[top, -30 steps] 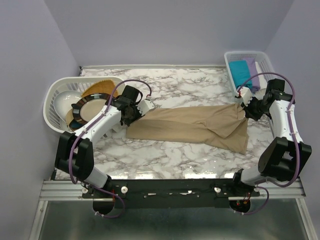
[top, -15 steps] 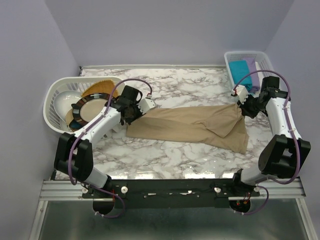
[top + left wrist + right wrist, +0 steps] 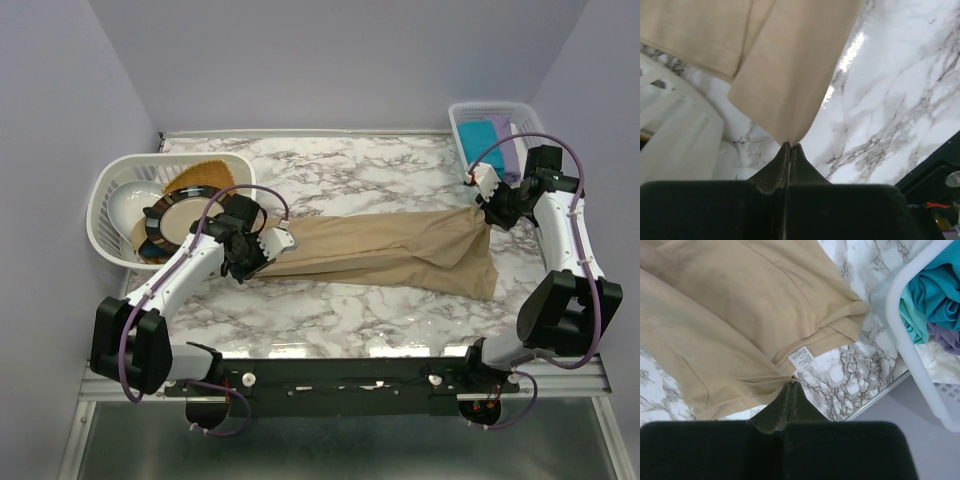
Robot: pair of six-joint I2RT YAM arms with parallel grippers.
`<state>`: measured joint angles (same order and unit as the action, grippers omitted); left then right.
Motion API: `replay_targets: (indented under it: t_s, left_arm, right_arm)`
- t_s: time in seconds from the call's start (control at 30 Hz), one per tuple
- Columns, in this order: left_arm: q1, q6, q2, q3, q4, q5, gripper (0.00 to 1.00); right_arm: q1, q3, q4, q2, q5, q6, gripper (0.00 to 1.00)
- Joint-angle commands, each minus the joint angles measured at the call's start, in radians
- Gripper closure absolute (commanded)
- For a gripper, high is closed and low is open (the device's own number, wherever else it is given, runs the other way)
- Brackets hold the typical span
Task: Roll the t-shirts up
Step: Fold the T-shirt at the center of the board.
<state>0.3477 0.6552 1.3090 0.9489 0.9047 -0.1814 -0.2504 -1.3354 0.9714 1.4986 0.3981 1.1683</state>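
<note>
Between the two pincers, the beige t-shirt is lying stretched across the marble desk, folded lengthwise into a long band. The left pincer is gripping one pointed corner of the cloth with its jaws pressed fully together, and the fabric is fanning out ahead of its tips. Just beside that pincer, on its outer side, the oval white basket is holding a tan plate with a black patterned rim. The right pincer is clamping the gathered folds at the shirt's other end, jaws closed on the cloth, with a white care label showing just ahead of its tips. Beyond this pincer, a rectangular white basket is sitting near the desk's far corner, and a teal t-shirt and a lilac t-shirt are lying bundled inside it, touching each other.
</note>
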Motion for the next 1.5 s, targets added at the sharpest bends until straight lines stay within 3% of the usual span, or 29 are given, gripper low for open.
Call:
replay_targets:
  t_s: [0.0, 0.63, 0.83, 0.93, 1.1, 1.47]
  left_arm:
    - [-0.006, 0.037, 0.05, 0.017, 0.112, -0.095, 1.0]
    - [-0.004, -0.061, 0.162, 0.064, -0.158, 0.155, 1.0]
    - [0.002, -0.08, 0.193, 0.097, -0.19, 0.158, 1.0]
    - [0.004, -0.06, 0.177, 0.143, -0.112, 0.087, 1.0]
    - [0.007, -0.016, 0.047, 0.108, 0.035, -0.082, 1.0]
    - [0.028, -0.014, -0.184, -0.151, 0.095, -0.147, 1.0]
  right_arm:
    - [0.028, -0.016, 0.015, -0.003, 0.011, -0.027, 1.0]
    - [0.082, 0.016, -0.149, 0.069, -0.008, -0.16, 1.0]
    - [0.082, 0.039, -0.165, 0.072, -0.033, -0.167, 1.0]
    - [0.082, 0.042, -0.128, 0.046, -0.047, -0.162, 1.0]
    - [0.086, 0.154, -0.065, -0.138, -0.033, -0.137, 1.0]
    - [0.096, 0.432, 0.213, -0.558, -0.005, -0.064, 1.0]
